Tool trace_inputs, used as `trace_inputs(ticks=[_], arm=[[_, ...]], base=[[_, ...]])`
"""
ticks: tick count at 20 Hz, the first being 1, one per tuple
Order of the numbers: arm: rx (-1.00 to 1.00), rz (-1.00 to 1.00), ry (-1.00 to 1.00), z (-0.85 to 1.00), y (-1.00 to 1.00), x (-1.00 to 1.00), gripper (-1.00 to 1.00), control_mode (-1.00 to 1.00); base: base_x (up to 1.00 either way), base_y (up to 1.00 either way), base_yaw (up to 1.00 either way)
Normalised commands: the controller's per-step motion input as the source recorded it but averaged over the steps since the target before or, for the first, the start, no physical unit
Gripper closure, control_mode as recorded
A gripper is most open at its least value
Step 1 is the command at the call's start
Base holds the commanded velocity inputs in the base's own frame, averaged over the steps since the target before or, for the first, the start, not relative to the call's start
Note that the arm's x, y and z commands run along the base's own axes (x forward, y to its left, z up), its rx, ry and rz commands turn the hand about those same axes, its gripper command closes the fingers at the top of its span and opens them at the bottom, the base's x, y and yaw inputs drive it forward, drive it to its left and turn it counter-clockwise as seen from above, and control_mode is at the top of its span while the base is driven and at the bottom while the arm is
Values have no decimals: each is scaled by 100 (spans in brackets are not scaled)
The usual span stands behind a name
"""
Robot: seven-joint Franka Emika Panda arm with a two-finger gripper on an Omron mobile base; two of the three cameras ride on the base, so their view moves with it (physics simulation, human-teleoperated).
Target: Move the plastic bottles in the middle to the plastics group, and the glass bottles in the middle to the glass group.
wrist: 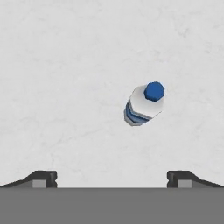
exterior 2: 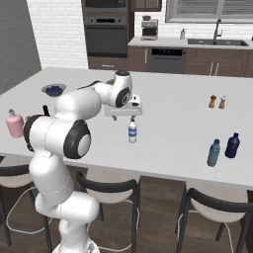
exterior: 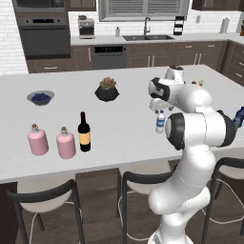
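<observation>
A small clear water bottle (exterior: 160,122) (exterior 2: 132,131) with a blue label stands alone mid-counter. From above, the bottle (wrist: 142,106) shows a blue cap. My gripper (exterior: 156,108) (exterior 2: 124,115) (wrist: 111,179) hovers just over it, open, with nothing between its fingertips (wrist: 43,178); the bottle lies ahead of the jaws and a little right. At the left, the dark wine bottle (exterior: 84,132) stands next to two pink corked flasks (exterior: 38,140) (exterior: 66,143). A dark blue bottle (exterior 2: 232,146) (exterior: 238,116) stands at the right beside a teal one (exterior 2: 214,153).
A black pot with a succulent (exterior: 107,89) and a bowl of blueberries (exterior: 41,97) sit farther back on the white counter (exterior: 124,138). Salt and pepper shakers (exterior 2: 217,102) stand at the back right. Dark stools (exterior: 143,183) line the front edge.
</observation>
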Motion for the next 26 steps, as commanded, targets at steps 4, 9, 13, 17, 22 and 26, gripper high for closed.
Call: trace_inputs(ticks=[4, 9, 13, 17, 22, 26], arm=[[-8, 7, -5, -1, 0, -26, -100, -100], [-10, 6, -1, -24, -1, 15, -100, -100], [-4, 1, 0, -33, 0, 36, -100, -100], [0, 0, 0, -46, -9, 39, -100, -100], [2, 0, -3, -27, -21, 21, -100, -100], [0, 0, -12, 0, -5, 0, -100, -100]], base=[[0, 0, 0], [0, 0, 0], [0, 0, 0], [0, 0, 0], [0, 0, 0], [0, 0, 0]])
